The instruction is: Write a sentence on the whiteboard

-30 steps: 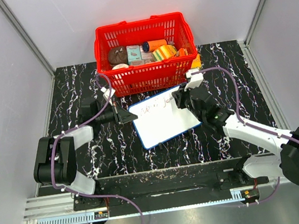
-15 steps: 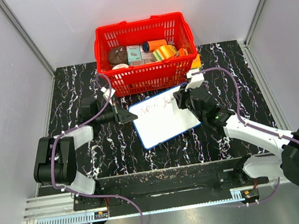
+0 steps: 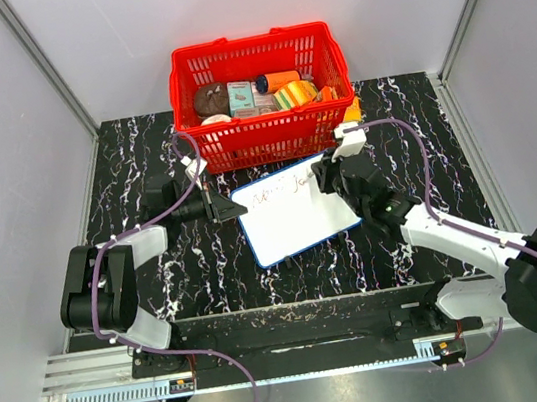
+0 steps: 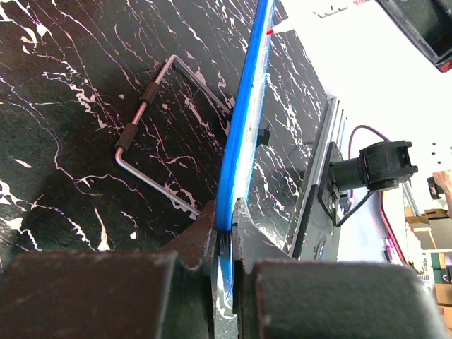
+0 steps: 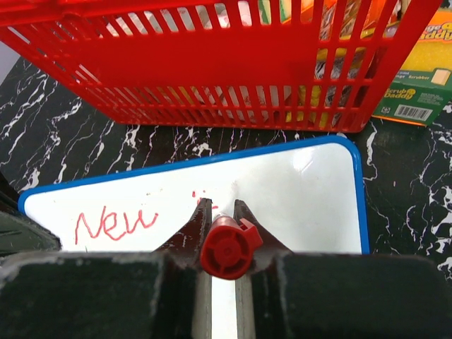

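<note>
The whiteboard point(image 3: 297, 219), white with a thin blue rim, lies slanted on the black marble table in front of the red basket. My left gripper point(image 3: 225, 211) is shut on its left edge; in the left wrist view the blue rim point(image 4: 244, 120) runs edge-on between my left gripper's point(image 4: 224, 229) jaws. My right gripper point(image 3: 327, 178) is over the board's upper right part, shut on a red marker point(image 5: 227, 247) whose tip points down at the board point(image 5: 304, 183). The sentence point(image 5: 113, 224) reads "New" in red, with a few small red marks beside the marker tip.
The red basket point(image 3: 261, 139), holding several packaged items, stands just behind the board. An orange and green sponge pack point(image 5: 417, 78) lies at the basket's right end. A bent wire bracket point(image 4: 162, 134) lies on the table by the board's edge. Grey walls enclose the table.
My right gripper and the marker have shifted very slightly over the board's top line. The left arm and the board have not moved.
</note>
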You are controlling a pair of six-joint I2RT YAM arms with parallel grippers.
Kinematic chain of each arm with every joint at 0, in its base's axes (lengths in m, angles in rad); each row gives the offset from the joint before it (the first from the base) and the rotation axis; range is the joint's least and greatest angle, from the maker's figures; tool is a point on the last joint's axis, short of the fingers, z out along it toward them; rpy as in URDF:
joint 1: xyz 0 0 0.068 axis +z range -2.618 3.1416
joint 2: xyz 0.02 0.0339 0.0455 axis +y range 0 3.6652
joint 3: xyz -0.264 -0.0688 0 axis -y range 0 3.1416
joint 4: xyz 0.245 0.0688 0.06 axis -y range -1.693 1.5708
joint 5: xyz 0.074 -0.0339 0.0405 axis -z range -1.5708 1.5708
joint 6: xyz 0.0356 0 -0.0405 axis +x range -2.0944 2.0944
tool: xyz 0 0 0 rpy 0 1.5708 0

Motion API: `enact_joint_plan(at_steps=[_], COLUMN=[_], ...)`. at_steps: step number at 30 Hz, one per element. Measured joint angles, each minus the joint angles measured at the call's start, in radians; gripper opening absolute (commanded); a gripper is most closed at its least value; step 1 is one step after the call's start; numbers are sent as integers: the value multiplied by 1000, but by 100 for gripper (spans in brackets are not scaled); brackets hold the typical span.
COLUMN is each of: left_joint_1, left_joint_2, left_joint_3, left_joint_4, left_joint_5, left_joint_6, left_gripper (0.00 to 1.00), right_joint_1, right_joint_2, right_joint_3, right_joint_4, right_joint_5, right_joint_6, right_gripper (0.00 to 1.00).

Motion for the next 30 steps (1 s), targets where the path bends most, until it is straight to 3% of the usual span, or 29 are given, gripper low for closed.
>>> enact_joint_plan(at_steps=[30], left_joint_1=[-2], left_joint_2=[0], left_joint_3=[0], left_joint_4=[1], left_joint_5=[0], left_joint_6=[2], left_gripper=[0], right_joint_1=[-34], right_joint_2=[-31], right_joint_3=[34], right_joint_4=[-18], right_joint_5=[13], right_joint_6=[-5], right_gripper=[0])
